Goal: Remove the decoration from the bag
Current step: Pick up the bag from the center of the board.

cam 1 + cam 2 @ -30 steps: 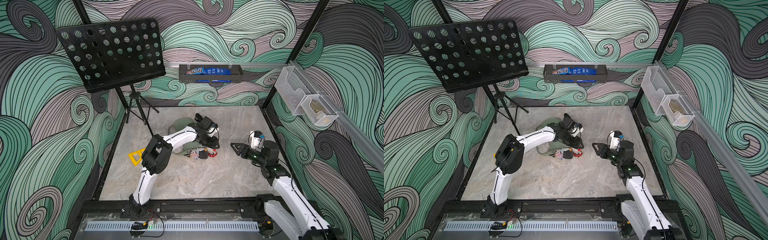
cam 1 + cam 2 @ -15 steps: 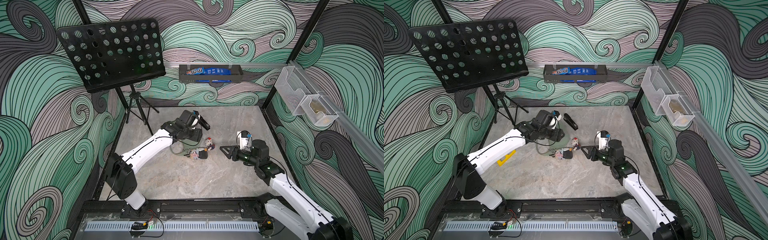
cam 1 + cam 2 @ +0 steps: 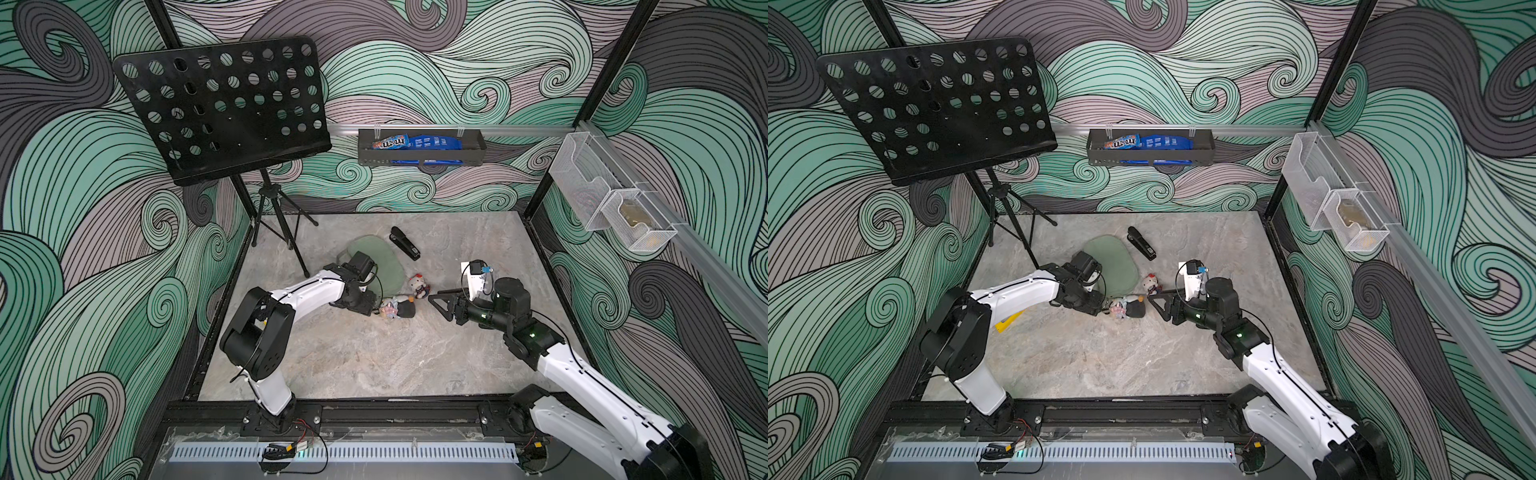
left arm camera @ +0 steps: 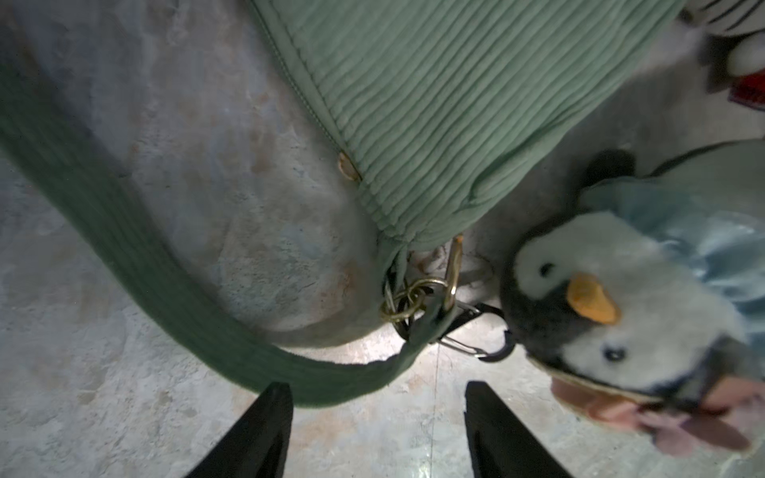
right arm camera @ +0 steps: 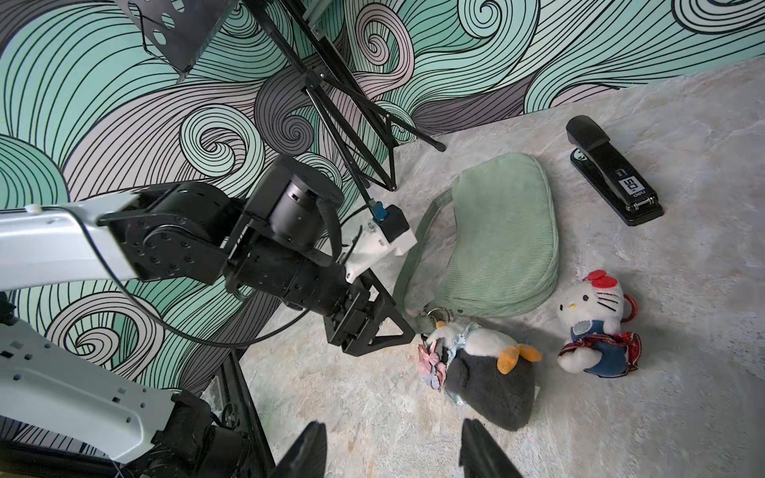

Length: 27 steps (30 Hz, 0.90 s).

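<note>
The sage-green bag (image 3: 384, 259) lies flat on the stone floor. A penguin plush decoration (image 4: 621, 314) hangs from the bag's ring (image 4: 407, 298) by a black clip (image 4: 476, 331). My left gripper (image 4: 374, 387) is open and empty, just short of the ring, with the bag's strap (image 4: 124, 231) curving past one finger. It is low beside the penguin (image 3: 401, 308) in a top view. A Hello Kitty plush (image 5: 592, 327) lies loose, apart from the bag. My right gripper (image 5: 393, 424) is open and empty, facing the penguin from the right (image 3: 438, 302).
A black stapler (image 3: 404, 248) lies just behind the bag. The music stand's tripod legs (image 3: 282, 237) stand at the back left. A yellow piece (image 3: 1007, 325) shows under my left arm. A wall tray of snack packets (image 3: 419, 147) and clear bins (image 3: 611, 208) hang above.
My left gripper has swung back from the bag's right side to its ring end and opened wider. My right gripper has crept left toward the plush toys.
</note>
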Tool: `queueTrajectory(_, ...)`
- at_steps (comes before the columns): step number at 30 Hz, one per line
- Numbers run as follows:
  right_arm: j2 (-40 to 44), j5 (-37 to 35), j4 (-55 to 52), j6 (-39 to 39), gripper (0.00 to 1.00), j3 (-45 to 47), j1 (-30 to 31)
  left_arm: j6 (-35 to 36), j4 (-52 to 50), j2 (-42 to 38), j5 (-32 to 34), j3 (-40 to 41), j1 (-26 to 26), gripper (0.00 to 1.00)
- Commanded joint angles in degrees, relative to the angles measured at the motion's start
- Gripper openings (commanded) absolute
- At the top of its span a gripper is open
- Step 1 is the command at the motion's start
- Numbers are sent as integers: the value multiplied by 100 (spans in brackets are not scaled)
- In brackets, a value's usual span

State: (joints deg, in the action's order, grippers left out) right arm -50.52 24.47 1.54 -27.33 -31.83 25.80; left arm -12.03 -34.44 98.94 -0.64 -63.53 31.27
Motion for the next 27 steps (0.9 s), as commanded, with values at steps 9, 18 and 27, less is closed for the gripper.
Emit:
queueTrajectory(9,139,-39,30,192,58,-125,30,405,92,256,-10,-46,-79,18)
queueTrajectory(18,235,318,231,225,58,-164,60,-114,-577,-648,-216,-305,-77,0)
queueTrajectory(27,162,774,732,969,58,-586,755,26,-2254,-1694,-1022,-1648,-67,0)
